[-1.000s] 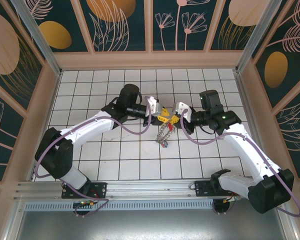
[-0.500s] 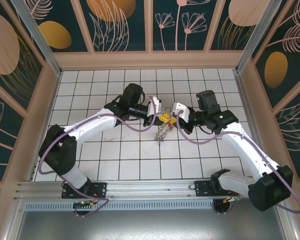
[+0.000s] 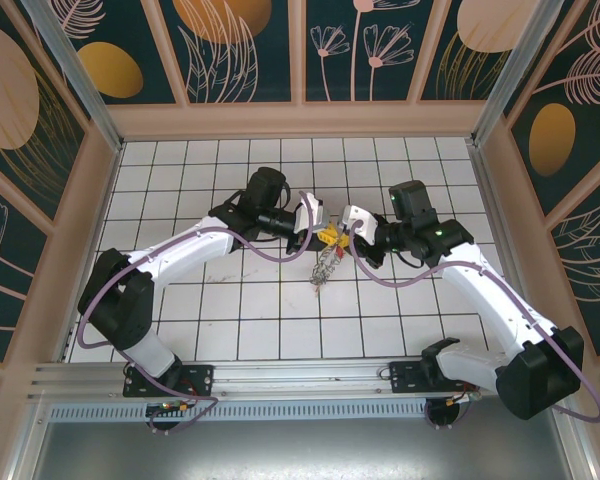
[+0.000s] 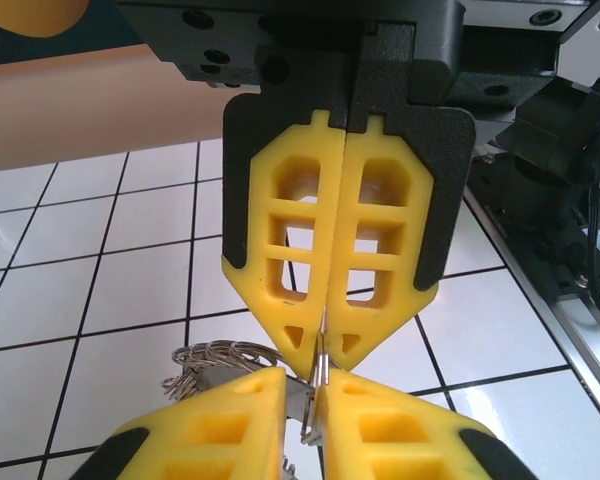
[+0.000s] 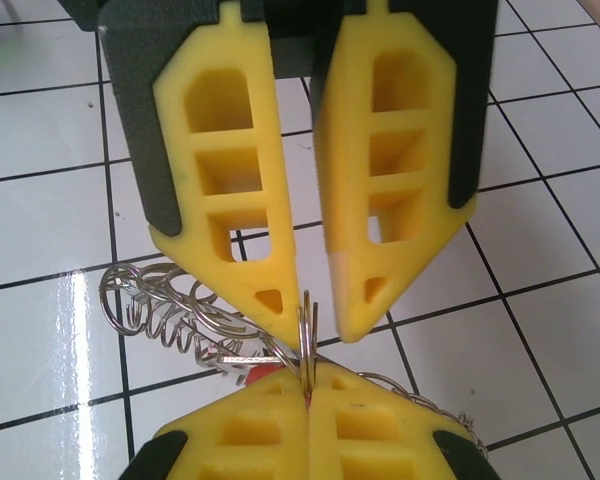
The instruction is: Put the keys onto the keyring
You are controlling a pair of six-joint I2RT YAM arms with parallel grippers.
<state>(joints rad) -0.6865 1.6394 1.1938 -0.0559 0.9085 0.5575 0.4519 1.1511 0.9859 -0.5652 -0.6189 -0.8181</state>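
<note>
White tiled table (image 3: 180, 300) leaves open floor on every side of both grippers, which meet tip to tip at its centre, well apart from the walls (image 3: 290, 118). Right gripper (image 5: 308, 395) is closed fully on a keyring (image 5: 170, 310) loop. The left gripper (image 5: 322, 318) straddles that loop, jaws narrowly apart. Red key tag (image 5: 262, 373) sits just beside the right gripper.

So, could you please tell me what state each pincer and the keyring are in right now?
right pincer: shut on a loop of the keyring.
left pincer: almost shut, a narrow gap showing around the same loop.
keyring: held up by that loop, the rest dangling in a bunch.
red key tag: among the loops; whether threaded on, cannot tell.
</note>
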